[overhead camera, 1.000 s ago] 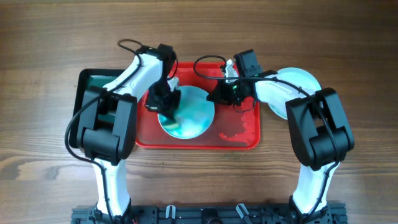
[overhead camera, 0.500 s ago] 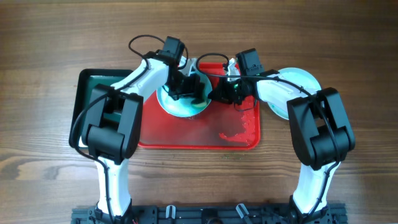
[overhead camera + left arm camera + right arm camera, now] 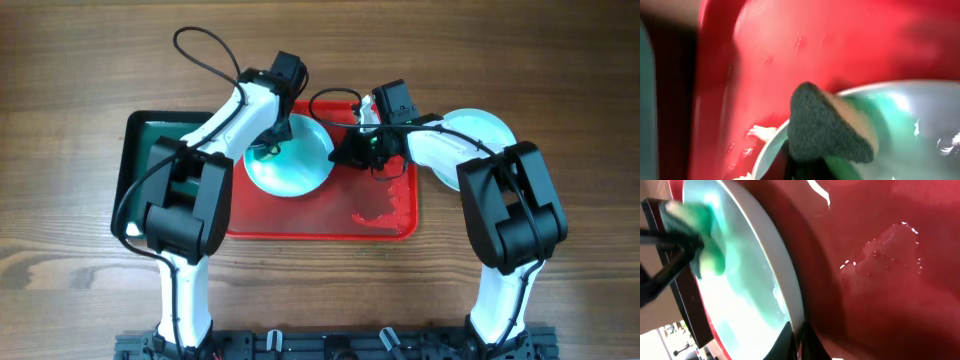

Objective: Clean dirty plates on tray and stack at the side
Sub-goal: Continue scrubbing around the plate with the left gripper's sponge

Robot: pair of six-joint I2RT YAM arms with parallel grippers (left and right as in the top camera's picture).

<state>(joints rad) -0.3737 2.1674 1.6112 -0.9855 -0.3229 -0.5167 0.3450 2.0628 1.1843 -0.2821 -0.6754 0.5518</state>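
A pale aqua plate with green smears stands tilted over the red tray. My right gripper is shut on its right rim, and in the right wrist view my fingers pinch the plate's edge. My left gripper is shut on a sponge with a dark scouring face, pressed on the plate's inner face near the rim. The sponge also shows in the right wrist view. Another pale plate lies on the table to the right of the tray.
A black-rimmed dark green tray lies against the red tray's left side. Wet foamy residue sits on the red tray's right front part. Cables loop above both wrists. Wooden table all around.
The plate has shifted toward the tray's far side and tilted more. My left gripper with the sponge has moved toward the far side too and is at the plate's left part. My right gripper has kept its hold.
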